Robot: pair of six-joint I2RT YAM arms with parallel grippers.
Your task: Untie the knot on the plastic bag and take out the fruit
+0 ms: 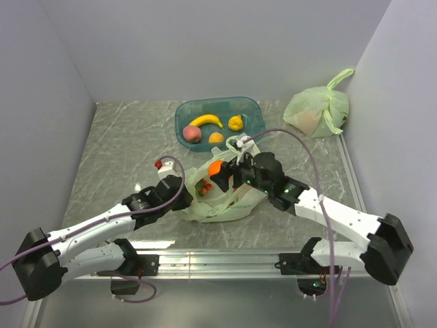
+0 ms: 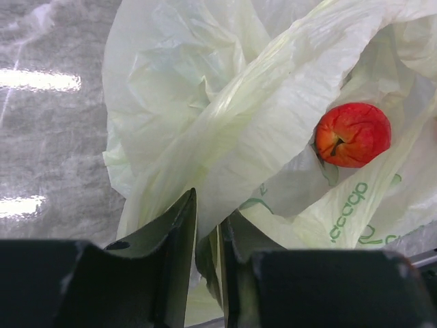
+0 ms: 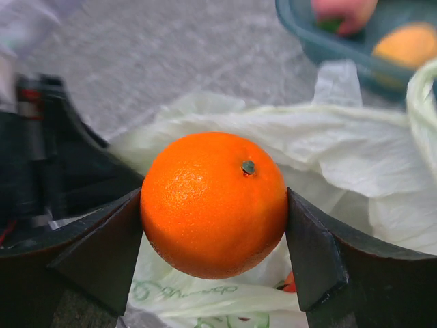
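**Plastic bag** (image 1: 220, 199): thin, translucent, pale green, with green printed lettering. It lies crumpled at the middle of the table (image 1: 123, 137), between the two arms, with its mouth open upward.

**Contents of the bag:** several small red fruits (image 2: 353, 134), one showing a dark stem hollow, resting in the folds inside the mouth.

**Orange** (image 3: 214, 205): round, bright, with a small green stem scar on top. It is lifted just above the bag's mouth.

**Right gripper** (image 3: 214, 229): jaws spread wide, one finger pressed on each side of the orange and holding it clear of the film.

**Left gripper** (image 2: 208, 266): jaws nearly together, with a fold of the bag's left edge pinched in the narrow gap between them.

**Blue tray** (image 1: 254, 109): on the far side of the table, just beyond the bag. It holds a banana (image 1: 206, 121), a pink peach (image 1: 192, 134), a small orange fruit (image 1: 216, 137) and a yellow lemon-like fruit (image 1: 235, 123).

**Second bag** (image 1: 315, 113): pale green, tied shut, in the far right corner, well apart from the rest.
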